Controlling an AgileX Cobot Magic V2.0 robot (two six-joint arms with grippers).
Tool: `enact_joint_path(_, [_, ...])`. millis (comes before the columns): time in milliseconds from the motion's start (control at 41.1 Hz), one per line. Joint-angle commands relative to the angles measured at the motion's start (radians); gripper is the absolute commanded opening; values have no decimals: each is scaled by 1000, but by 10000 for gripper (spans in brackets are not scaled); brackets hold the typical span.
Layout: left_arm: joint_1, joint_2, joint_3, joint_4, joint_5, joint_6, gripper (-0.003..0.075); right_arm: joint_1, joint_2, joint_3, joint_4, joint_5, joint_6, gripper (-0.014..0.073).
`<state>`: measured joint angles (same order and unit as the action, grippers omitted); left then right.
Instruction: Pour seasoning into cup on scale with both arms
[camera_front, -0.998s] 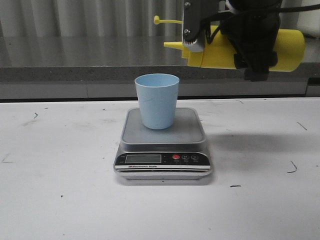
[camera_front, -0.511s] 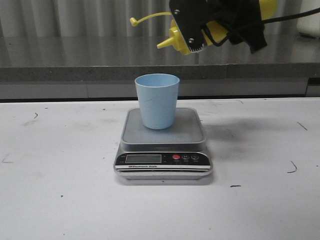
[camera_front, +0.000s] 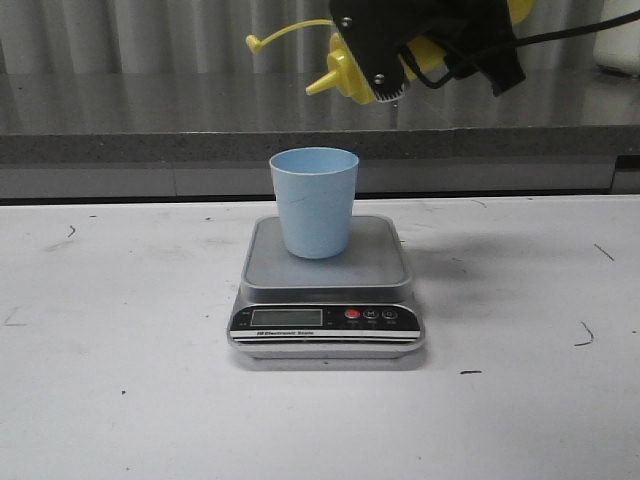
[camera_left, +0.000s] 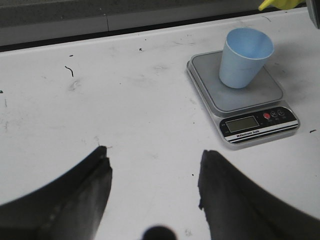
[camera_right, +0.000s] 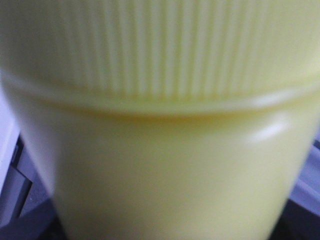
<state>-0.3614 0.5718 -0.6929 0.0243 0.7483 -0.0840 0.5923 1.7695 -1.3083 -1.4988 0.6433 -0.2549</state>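
Observation:
The light blue cup (camera_front: 314, 200) stands upright on the grey platform of the silver scale (camera_front: 326, 290). My right gripper (camera_front: 430, 45) is shut on the yellow seasoning bottle (camera_front: 345, 76) and holds it tilted above and slightly right of the cup, nozzle pointing down-left, cap strap (camera_front: 275, 37) hanging free. The bottle fills the right wrist view (camera_right: 160, 150) and hides the fingers. My left gripper (camera_left: 152, 165) is open and empty over bare table, well away from the scale (camera_left: 250, 95) and cup (camera_left: 245, 57) as its wrist view shows them.
A dark grey ledge (camera_front: 150, 145) runs along the back of the white table (camera_front: 120, 380). The table bears small dark scuff marks (camera_front: 585, 335).
The bottle has risen and tipped from lying level to nozzle-down, and its nozzle has moved left over the cup. The cup, scale and left gripper have not moved.

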Motion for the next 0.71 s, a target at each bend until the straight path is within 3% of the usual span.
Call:
enact_joint_path(0, [-1, 1, -27, -7, -67, -4, 385, 2, -54, -40, -86, 29, 109, 325])
enact_joint_path(97, [-1, 1, -27, -7, -67, -4, 385, 2, -62, -40, -85, 30, 296, 325])
enact_joint_path(219, [-1, 1, -27, -7, -67, -4, 385, 2, -98, -40, -71, 30, 619, 325])
enact_joint_path(341, [-1, 1, -27, -7, -67, -4, 385, 2, -157, -40, 6, 79, 894, 325])
enact_joint_path(487, [-1, 1, -27, -7, -67, -4, 385, -12, -234, -12, 98, 117, 1061, 325])
enact_joint_path(682, [-1, 1, -27, -7, -67, -4, 385, -69, -358, 151, 111, -82, 1228, 325])
